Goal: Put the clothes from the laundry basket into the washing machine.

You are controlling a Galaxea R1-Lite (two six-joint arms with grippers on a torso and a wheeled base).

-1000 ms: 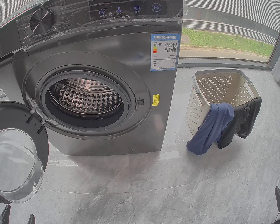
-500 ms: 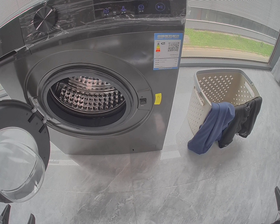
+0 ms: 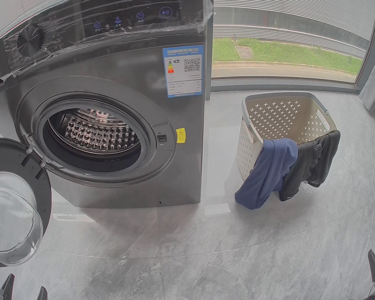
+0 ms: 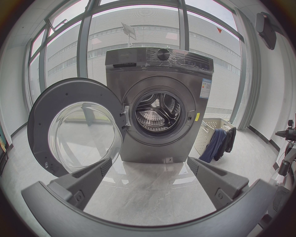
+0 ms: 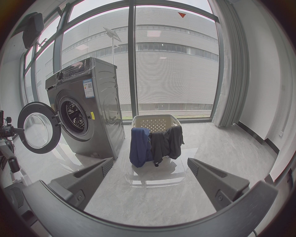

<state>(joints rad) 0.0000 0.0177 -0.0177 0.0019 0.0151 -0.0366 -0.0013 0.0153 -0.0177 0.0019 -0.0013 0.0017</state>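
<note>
My left gripper (image 4: 148,168) and right gripper (image 5: 149,168) gape empty. The blue garment (image 3: 268,172) over the laundry basket (image 3: 277,94) rim looks light, floppy (maybe slippery); I'd pinch its rim fold.

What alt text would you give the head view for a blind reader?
A washer stands with its round door swung open. Beside it on the floor, a basket has a blue garment and a black garment draped over its front rim.

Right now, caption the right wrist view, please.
Open right pincer facing a cream perforated laundry basket draped with a blue garment and a black garment, beside the grey washing machine.
</note>
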